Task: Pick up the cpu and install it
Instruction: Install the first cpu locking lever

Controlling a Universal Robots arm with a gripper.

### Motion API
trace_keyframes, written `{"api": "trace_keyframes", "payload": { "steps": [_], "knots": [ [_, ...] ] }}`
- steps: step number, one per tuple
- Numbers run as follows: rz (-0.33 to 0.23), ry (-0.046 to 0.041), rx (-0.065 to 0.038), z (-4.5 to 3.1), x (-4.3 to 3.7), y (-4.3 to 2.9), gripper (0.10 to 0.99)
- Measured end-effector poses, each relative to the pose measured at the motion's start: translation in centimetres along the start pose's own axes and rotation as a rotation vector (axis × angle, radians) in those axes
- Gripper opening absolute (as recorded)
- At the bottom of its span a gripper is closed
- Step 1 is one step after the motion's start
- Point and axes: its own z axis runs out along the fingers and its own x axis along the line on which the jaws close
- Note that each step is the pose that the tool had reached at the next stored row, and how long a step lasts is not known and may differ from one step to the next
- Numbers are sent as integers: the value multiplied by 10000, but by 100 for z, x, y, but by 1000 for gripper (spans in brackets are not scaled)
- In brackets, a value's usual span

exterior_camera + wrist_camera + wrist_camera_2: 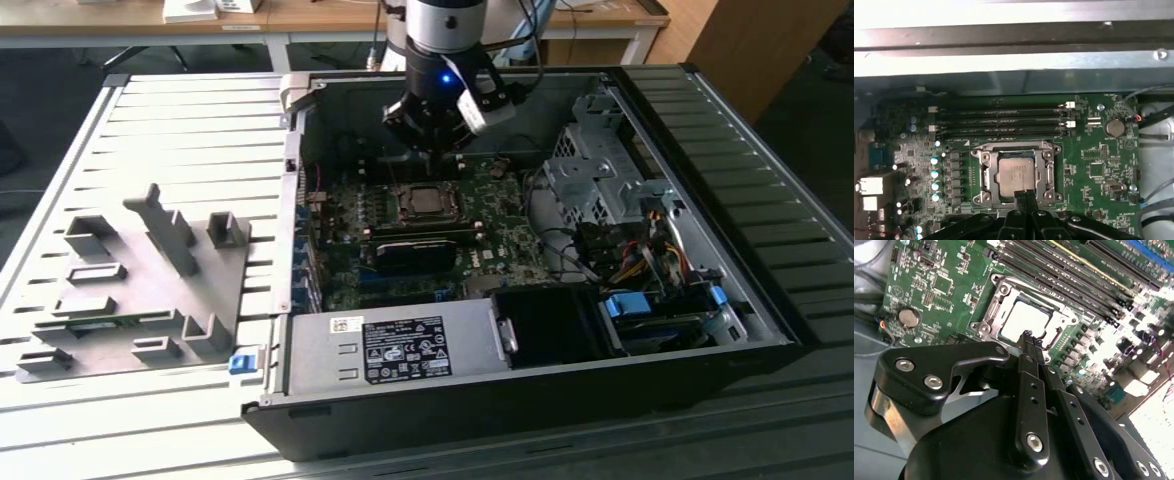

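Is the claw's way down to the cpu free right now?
Probably yes: the claw hangs right over the cpu, whose metal top lies bare inside the socket frame, nothing between.

**Where things sit on my screens**

I see the cpu (pixel 1015 172) lying in the socket frame (pixel 1048 172) on the motherboard (pixel 1094 150), inside the computer case (pixel 534 400). My gripper (pixel 435 156) hangs just above the cpu. The memory slots (pixel 1004 120) run beside the socket frame. A fixture tray (pixel 134 300) lies beside the case, on the exterior view's left.
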Motion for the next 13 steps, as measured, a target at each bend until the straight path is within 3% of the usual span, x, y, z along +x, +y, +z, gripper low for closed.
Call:
{"api": "trace_keyframes", "payload": {
  "steps": [13],
  "knots": [
    [-24,0,-2,14,259,-11,106]
  ]
}}
